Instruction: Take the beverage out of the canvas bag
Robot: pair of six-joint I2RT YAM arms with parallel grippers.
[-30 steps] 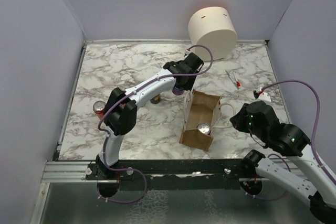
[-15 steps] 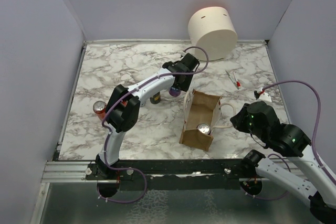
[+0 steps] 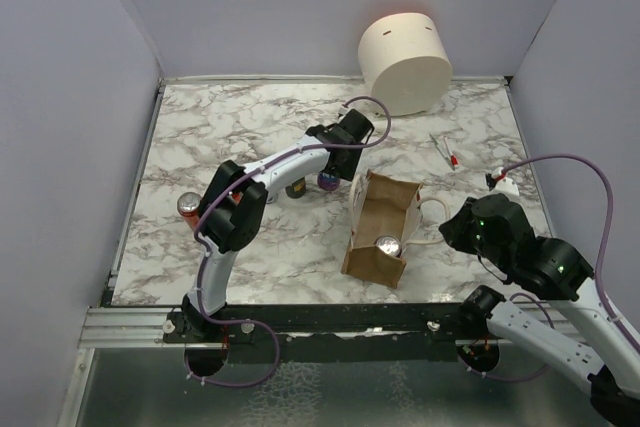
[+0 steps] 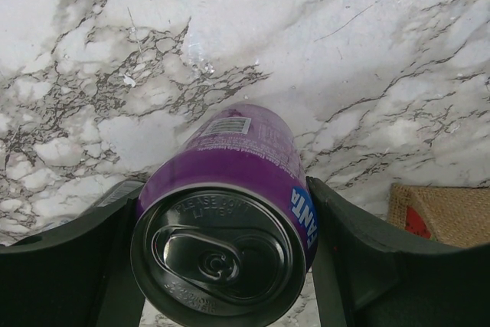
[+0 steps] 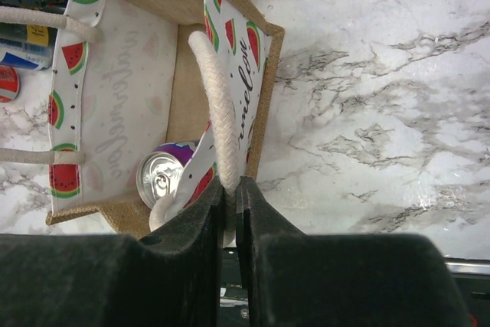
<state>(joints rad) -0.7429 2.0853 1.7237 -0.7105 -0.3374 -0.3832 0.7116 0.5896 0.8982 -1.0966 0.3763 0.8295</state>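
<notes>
The canvas bag (image 3: pixel 378 230) stands open on the marble table, tan with white rope handles and a watermelon-print lining (image 5: pixel 115 89). A purple can (image 3: pixel 387 245) stands inside it, silver top up, and also shows in the right wrist view (image 5: pixel 162 178). My right gripper (image 5: pixel 231 189) is shut on the bag's right rope handle (image 5: pixel 220 112), just right of the bag (image 3: pixel 452 230). My left gripper (image 3: pixel 331 171) is shut on a second purple Fanta can (image 4: pixel 230 212), held upright low over the table just left of the bag's far end. The bag's corner (image 4: pixel 440 216) shows beside it.
A dark can (image 3: pixel 297 188) stands just left of the held can. A red can (image 3: pixel 188 204) stands at the table's left edge. A large cream cylinder (image 3: pixel 405 62) lies at the back. A pen (image 3: pixel 445 152) and a small white object (image 3: pixel 503 183) lie at the right.
My left gripper has moved left and lower with the purple Fanta can, away from the bag's far end. The right gripper and the bag have not moved.
</notes>
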